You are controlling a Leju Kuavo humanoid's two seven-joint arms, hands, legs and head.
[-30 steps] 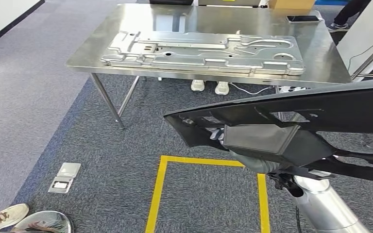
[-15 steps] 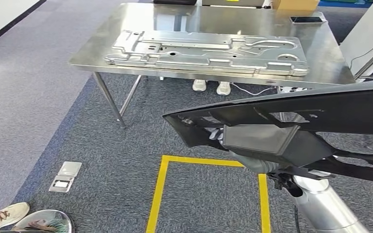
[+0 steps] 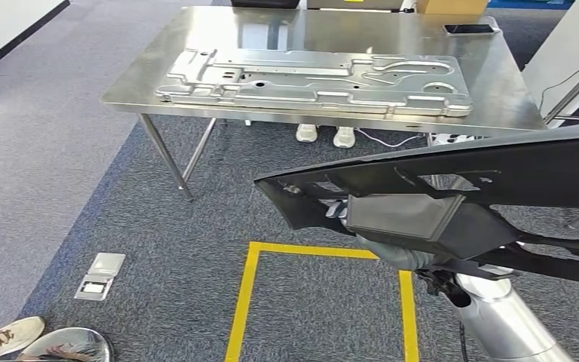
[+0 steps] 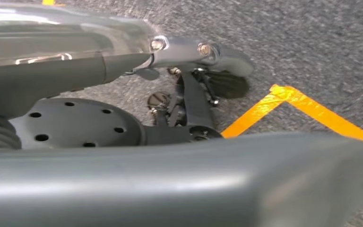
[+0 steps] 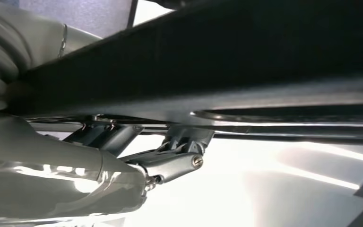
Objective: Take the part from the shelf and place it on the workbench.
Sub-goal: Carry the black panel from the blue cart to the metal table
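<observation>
part (image 3: 452, 177) black, long axis left-right | tip toward left | workbench (image 3: 332, 38) ahead

My right hand (image 5: 137, 156) grips the part (image 3: 497, 170) from beneath, fingers (image 5: 170, 163) pressed to its underside, silver forearm rising below it. My left hand (image 4: 189, 94) hangs low, fingers curled in, holding nothing.

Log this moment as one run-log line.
phase: carry | part: black part held by right hand | target: workbench ahead, metal panel on it | placed: no
</observation>
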